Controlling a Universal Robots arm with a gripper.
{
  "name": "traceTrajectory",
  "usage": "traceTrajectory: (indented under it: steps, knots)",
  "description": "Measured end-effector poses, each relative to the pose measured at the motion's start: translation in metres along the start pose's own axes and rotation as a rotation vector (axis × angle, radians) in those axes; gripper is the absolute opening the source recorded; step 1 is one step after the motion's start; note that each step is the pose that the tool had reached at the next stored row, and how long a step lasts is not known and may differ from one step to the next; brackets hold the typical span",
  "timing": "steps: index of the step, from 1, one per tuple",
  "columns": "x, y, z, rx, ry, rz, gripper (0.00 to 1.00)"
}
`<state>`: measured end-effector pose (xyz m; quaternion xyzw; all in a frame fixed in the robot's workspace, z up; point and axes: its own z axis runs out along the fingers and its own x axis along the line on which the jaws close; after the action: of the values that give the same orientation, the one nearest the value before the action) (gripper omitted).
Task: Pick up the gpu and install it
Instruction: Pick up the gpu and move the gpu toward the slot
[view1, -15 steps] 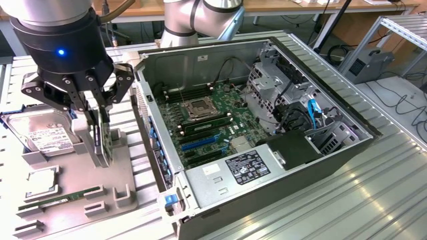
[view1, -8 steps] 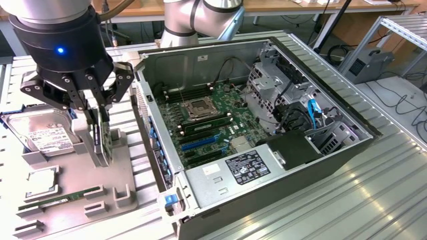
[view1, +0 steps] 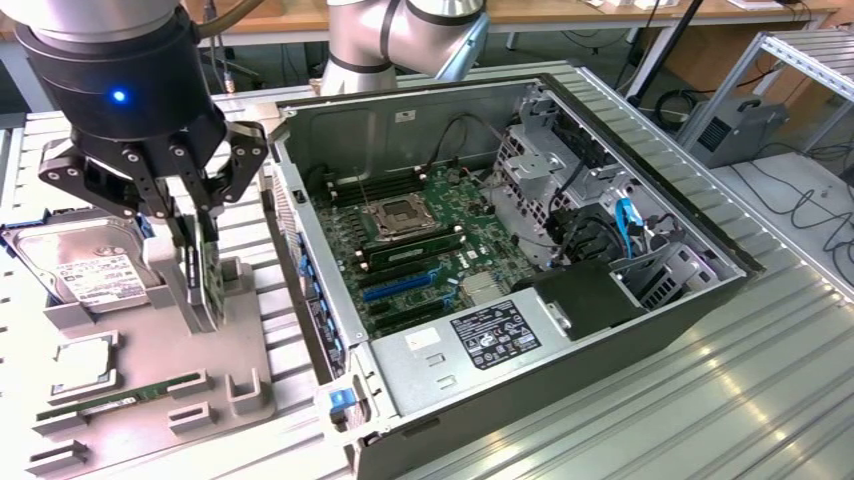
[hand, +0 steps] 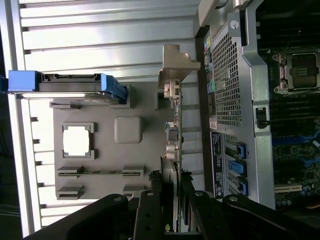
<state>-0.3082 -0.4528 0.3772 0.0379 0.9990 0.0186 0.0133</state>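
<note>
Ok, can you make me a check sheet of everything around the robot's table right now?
surface: ribbed metal table with a grey holder tray on it.
job's things: gpu standing on edge in the tray; computer case lying open beside it, motherboard showing.
clutter: hard drive, CPU chip and RAM stick in the tray.
hand: hand closed on the gpu's top edge, a finger on each side.
cables: blue cable and black wires inside the case; loose black cables at the exterior view's right.
surroundings: metal frame rack; wooden desk behind.

Black hand, grey tray, blue-tabbed drive, green motherboard, seemingly dark gpu, silvery bracket.
</note>
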Motion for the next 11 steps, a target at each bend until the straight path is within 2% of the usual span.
traceTrajectory:
  steps: [11]
  knots:
    - [-0.0001, 0.0003, -0.0043, 0.0002, 0.0002, 0.000, 0.26]
